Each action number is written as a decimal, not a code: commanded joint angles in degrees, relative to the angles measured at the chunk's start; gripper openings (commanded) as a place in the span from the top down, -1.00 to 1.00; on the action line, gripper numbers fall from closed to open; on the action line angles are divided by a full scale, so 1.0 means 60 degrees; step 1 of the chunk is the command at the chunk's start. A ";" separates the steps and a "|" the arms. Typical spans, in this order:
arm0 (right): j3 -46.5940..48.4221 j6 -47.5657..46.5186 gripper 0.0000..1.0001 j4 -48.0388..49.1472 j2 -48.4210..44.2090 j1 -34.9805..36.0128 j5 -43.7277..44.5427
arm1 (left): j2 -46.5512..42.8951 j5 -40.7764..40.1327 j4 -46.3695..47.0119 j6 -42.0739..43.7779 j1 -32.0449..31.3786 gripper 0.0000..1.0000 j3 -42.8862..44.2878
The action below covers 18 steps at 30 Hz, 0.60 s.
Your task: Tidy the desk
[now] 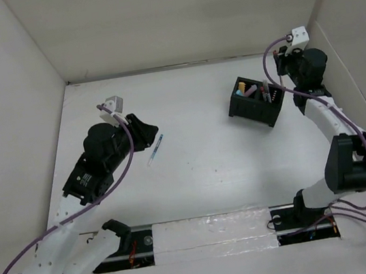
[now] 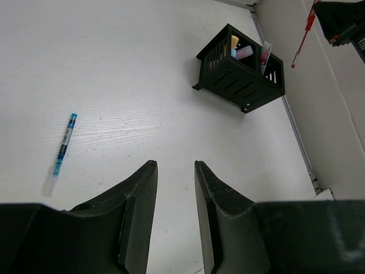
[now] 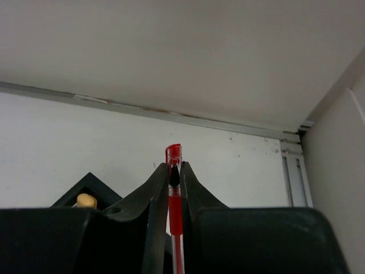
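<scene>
Red pen pinched in the right gripper, just beside the black box — left gripper partly open, well apart.

Overhead camera faces the desk; wrist cameras (angled forward) share black box.

White panel walls stand on three sides of the desk, plain and matte; a thin metal strip runs along the foot of the back wall, the light soft and even
</scene>
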 commanded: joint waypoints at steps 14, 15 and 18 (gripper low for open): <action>-0.0255 0.1236 1.00 0.5244 0.1851 -0.1144 -0.5082 | 0.0808 -0.0296 0.0227 0.0284 -0.0044 0.39 0.0989; -0.0256 0.1251 1.00 0.5288 0.1778 -0.1144 -0.5068 | 0.0808 -0.0311 0.0242 0.0269 -0.0044 0.39 0.1018; 0.0007 0.1193 1.00 0.4940 0.1470 -0.1144 -0.5096 | 0.0779 -0.0311 0.0198 0.0254 -0.0044 0.39 0.1048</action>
